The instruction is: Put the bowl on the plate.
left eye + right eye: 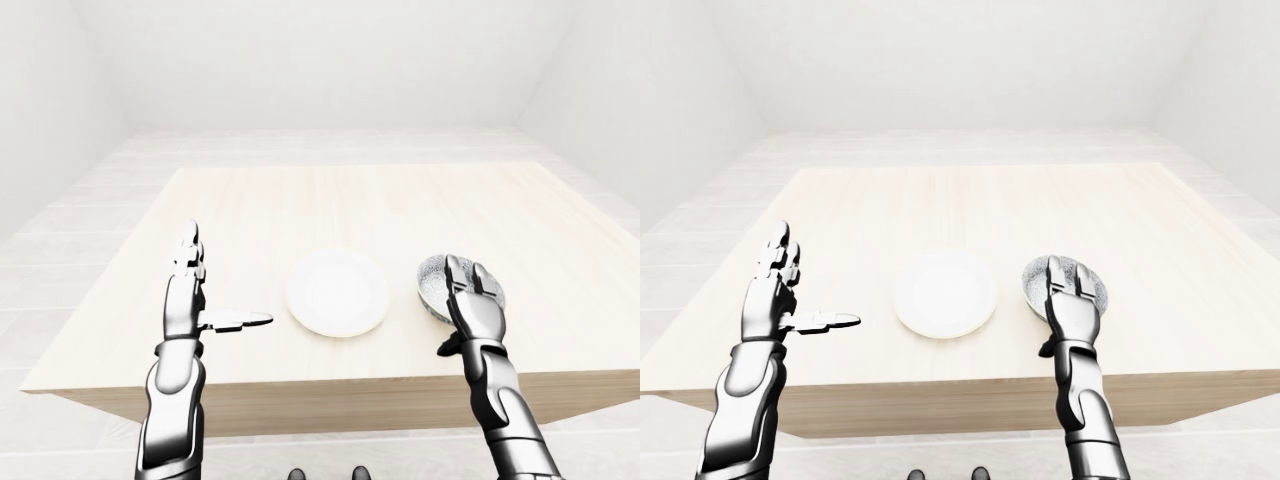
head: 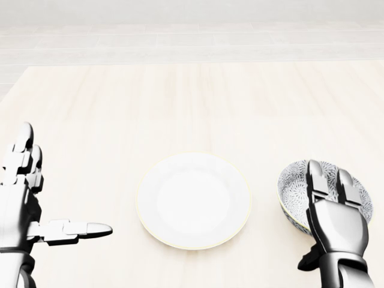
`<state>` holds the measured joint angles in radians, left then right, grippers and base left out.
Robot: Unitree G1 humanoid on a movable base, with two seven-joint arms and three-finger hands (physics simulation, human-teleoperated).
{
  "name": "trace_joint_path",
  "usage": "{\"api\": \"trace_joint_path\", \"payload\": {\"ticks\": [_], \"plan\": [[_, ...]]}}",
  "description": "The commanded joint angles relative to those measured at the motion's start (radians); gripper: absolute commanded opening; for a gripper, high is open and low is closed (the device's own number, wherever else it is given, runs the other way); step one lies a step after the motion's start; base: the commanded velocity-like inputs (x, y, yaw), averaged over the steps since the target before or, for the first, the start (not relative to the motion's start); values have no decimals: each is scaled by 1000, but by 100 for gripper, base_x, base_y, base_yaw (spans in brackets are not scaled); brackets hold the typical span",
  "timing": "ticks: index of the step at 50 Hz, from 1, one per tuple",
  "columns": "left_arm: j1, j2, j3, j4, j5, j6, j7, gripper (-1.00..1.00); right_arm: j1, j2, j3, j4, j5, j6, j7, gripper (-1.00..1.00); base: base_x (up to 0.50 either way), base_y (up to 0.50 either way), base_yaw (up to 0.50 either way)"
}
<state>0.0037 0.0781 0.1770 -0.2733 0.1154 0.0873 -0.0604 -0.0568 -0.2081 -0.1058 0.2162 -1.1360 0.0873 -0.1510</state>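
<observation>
On the light wooden table, near its bottom edge in the head view, sits a round white plate. It is flat on the wood with nothing on it. To the right of the plate, with a small gap of bare wood between them, sits the bowl. The bowl is white with a gray flower-like pattern inside. It stands upright on the table, not on the plate.

The right hand comes up from the bottom of the head view. Its fingers are straight and point up the picture. They lie over the lower right part of the bowl and hide that part of the rim. The hand is spread open and is not closed round the bowl. I cannot tell if the fingers touch it.

The left hand is at the left side of the head view, well apart from the plate. It is wide open too, with its fingers pointing up and its thumb sticking out sideways toward the plate. It holds nothing.

Past the table is a pale floor and a plain white wall.
</observation>
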Motion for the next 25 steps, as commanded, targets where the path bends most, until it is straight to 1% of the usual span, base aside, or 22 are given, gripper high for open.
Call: {"api": "trace_joint_path", "payload": {"ticks": [1,15,25], "plan": [[0,1,2,0,-2,0,0,100,1,-4,2,13,3,0,-9,100,0,0,0],[5,0,4,-8,-4,0,-1,100,2,-4,5,32,4,0,-21,100,0,0,0],[6,-1,3,-17,-1,0,-2,100,6,-7,3,16,6,0,-12,100,0,0,0]]}}
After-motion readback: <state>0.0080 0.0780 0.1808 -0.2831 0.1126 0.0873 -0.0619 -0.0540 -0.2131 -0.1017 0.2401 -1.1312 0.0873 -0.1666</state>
